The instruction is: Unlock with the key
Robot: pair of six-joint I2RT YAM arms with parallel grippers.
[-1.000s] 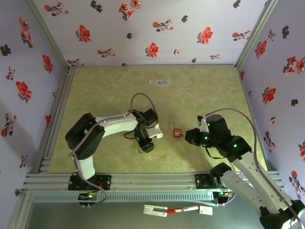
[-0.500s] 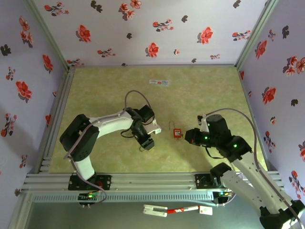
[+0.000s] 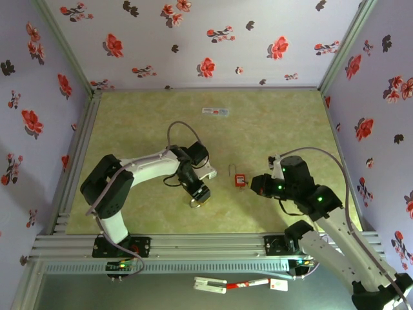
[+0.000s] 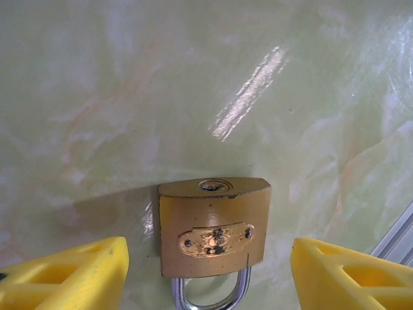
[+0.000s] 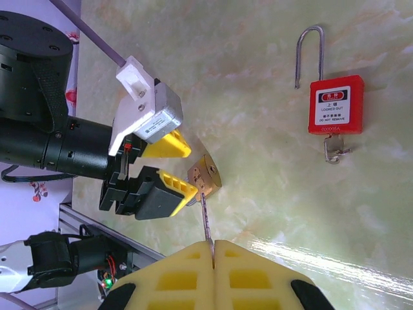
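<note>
Altogether two: brass padlock (image 4: 214, 227), red padlock (image 5: 335, 104)

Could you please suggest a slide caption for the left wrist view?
Brass padlock on the table between the left gripper's open fingers.

Gold padlock (image 4: 214, 232), red padlock (image 5: 335, 106), silver key (image 5: 204, 218)

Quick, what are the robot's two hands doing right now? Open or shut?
Left hand: open, on either side of the brass padlock, not gripping it.
Right hand: closed, holding the key.
</note>
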